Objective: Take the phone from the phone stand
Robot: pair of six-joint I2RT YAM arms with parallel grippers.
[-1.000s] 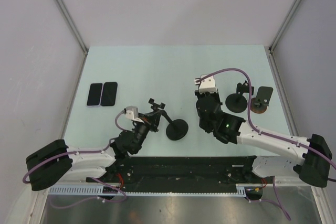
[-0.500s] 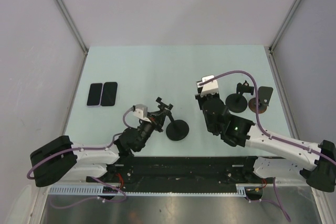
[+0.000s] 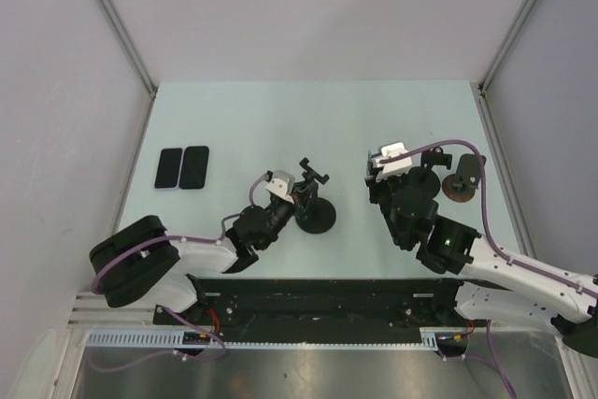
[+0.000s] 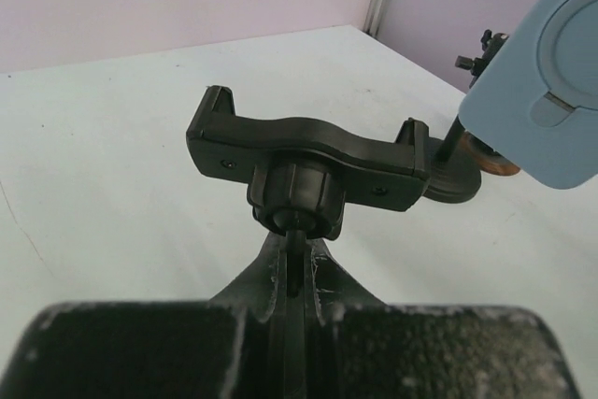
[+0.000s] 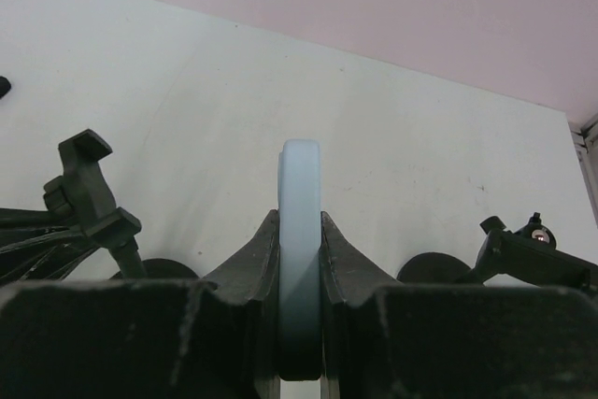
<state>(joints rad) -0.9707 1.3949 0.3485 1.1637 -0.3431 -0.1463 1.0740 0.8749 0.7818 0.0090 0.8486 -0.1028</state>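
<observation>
Far left, two dark handsets point(image 3: 181, 167) lay flat side by side on the tabletop point(image 3: 280, 119), well apart from both arms.

The left gripper point(image 4: 294, 273) was pressed together on the thin stem of the phone stand point(image 4: 308, 151), just under the ball joint. The stand's cradle was empty, with its clamp arms facing up. In the top view the round base sat on the tabletop near the middle.

The right gripper point(image 5: 299, 231) was narrowly parted and pinched the phone point(image 5: 299, 175) across its front and back faces, edge-on to the wrist camera. The phone was a pale blue slab held in the air, clear of the cradle. The left wrist view showed its back with a round ring.

Judged handling: the phone looked rigid, flat and fairly light, with a smooth case that could slip and a breakable screen side. A squeeze across the two broad faces near mid-body looked best, kept firm and not on the corners.

Far right stood a second stand point(image 3: 464, 175), too small to tell whether it held anything.
</observation>
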